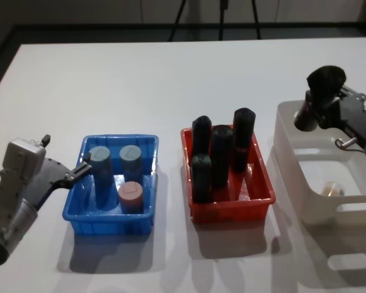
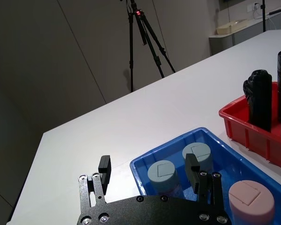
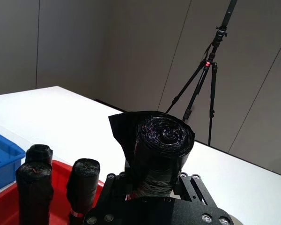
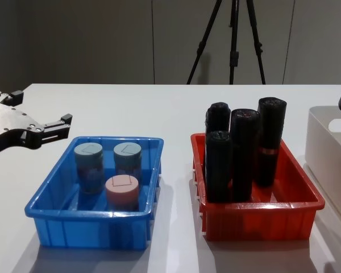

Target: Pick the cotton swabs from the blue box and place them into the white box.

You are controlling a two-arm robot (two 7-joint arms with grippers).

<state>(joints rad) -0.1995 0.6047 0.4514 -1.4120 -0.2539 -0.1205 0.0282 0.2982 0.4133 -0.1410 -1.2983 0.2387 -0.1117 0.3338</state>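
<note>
Left gripper point(image 1: 85, 166) released at the blue box point(image 1: 79, 210); right gripper point(image 1: 325, 108) grasping a black roll point(image 1: 325, 82).
Three swabs point(image 1: 129, 195) stand in the blue box, at 9 o'clock of the red tray point(image 1: 232, 210); the roll hangs over the white box point(image 1: 305, 201), at 3 o'clock.

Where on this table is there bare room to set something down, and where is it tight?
Free: the table behind the blue box and red tray, and the strip between those two. The white box floor looks mostly bare, one item inside. Crowded: black rolls pack the red tray; three swab tubs fill the blue box's back and right, with the open left claw by its left edge.
</note>
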